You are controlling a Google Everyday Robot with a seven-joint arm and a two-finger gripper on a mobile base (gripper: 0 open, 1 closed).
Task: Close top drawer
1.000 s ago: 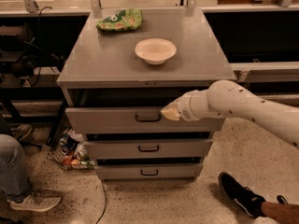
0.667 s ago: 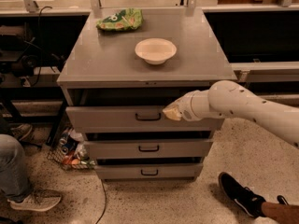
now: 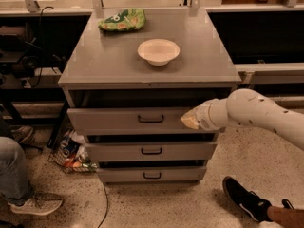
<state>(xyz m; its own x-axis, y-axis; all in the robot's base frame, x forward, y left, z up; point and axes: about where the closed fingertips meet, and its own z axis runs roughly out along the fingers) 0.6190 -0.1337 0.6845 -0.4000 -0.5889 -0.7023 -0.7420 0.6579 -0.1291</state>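
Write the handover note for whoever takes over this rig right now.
Gripper: against the front of the top drawer, right of its handle; contact looks likely.
Top drawer: open, sticking out of the cabinet, dark gap above it.
Done: arm lined up for the push.
Left: push the drawer fully in.
Watch the shoe on the floor beneath the arm.

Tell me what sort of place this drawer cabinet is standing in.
Probably a robotics lab or workshop: a grey metal drawer cabinet on a speckled hard floor, a grey metal bench rail beside it, and the robot's gripper at the front of the wide grey top drawer.
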